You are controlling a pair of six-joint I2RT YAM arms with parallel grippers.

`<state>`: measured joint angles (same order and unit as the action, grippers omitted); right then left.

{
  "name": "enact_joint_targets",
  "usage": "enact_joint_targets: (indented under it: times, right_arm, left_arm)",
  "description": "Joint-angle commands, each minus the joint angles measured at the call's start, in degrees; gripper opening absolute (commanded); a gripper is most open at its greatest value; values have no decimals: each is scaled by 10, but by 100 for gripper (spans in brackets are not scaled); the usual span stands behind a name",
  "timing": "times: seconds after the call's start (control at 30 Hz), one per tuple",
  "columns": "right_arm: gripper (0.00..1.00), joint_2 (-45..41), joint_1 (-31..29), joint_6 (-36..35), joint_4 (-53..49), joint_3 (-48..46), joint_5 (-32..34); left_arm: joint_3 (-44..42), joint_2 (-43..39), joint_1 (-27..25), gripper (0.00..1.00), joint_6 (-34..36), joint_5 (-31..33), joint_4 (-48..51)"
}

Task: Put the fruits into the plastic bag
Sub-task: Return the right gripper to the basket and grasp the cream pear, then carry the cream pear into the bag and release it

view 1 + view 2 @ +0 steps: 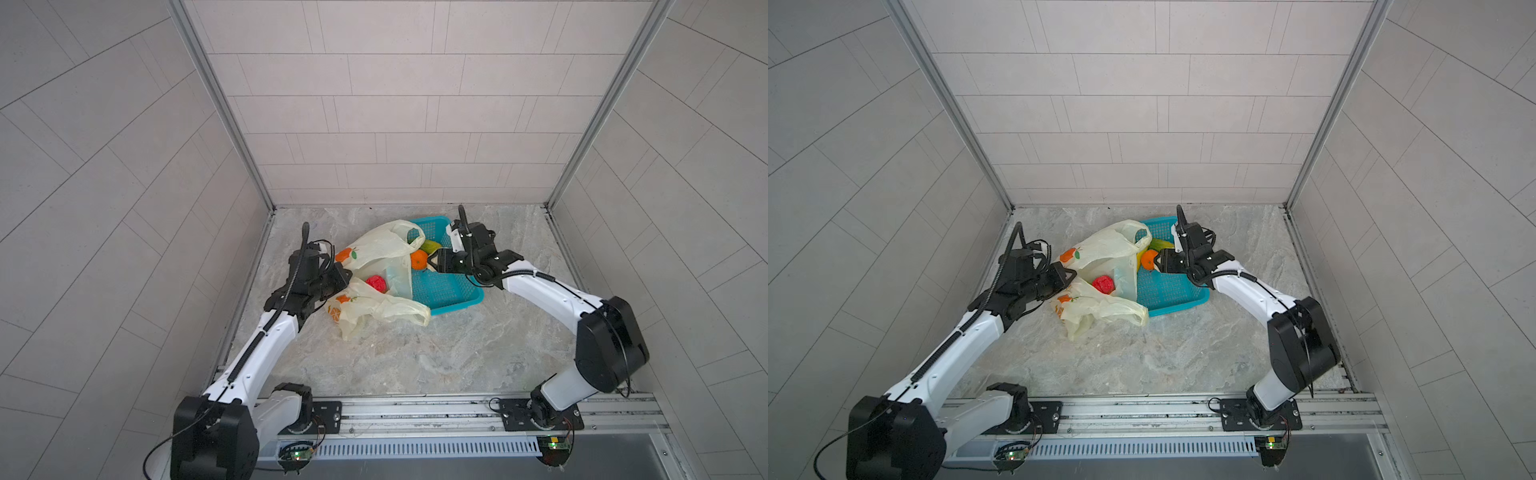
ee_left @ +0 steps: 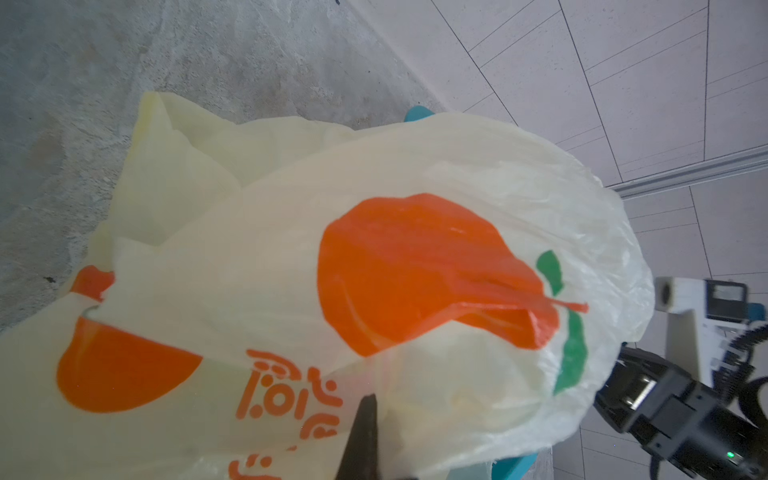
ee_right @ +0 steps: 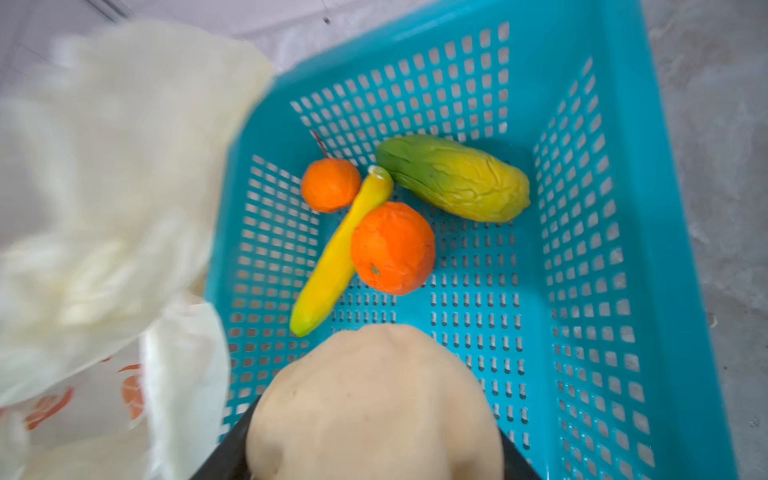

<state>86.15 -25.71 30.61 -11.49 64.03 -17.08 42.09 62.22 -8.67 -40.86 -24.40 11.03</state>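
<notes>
The cream-yellow plastic bag (image 1: 380,249) with orange prints lies crumpled left of the basket, its mouth facing the basket. My left gripper (image 1: 345,277) is shut on the bag's edge (image 2: 415,291), and one dark finger (image 2: 363,432) shows against the film. A red fruit (image 1: 376,283) sits inside the bag. My right gripper (image 1: 434,262) hovers over the basket, shut on a pale tan round fruit (image 3: 374,386). Below it lie a big orange (image 3: 392,248), a small orange (image 3: 331,185), a yellow banana (image 3: 338,257) and a long green-yellow fruit (image 3: 453,178).
The teal perforated basket (image 1: 446,291) stands on the marble table, touching the bag's right side. One bag handle loop (image 1: 399,311) drapes over the basket's back left rim. Tiled walls enclose the table on three sides.
</notes>
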Motion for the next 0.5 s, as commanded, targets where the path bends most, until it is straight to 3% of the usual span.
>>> enact_joint_targets:
  times: [0.0,0.27,0.47]
  right_arm:
    - [43,-36,-8,4,81,-33,-52]
    - [39,-23,-46,12,168,-29,-184]
    - [39,11,-86,0,174,-3,-181]
  left_arm:
    - [12,-15,-3,0,11,-6,0]
    - [12,-29,-3,0,8,-9,0]
    - [12,-38,-3,0,11,-10,4]
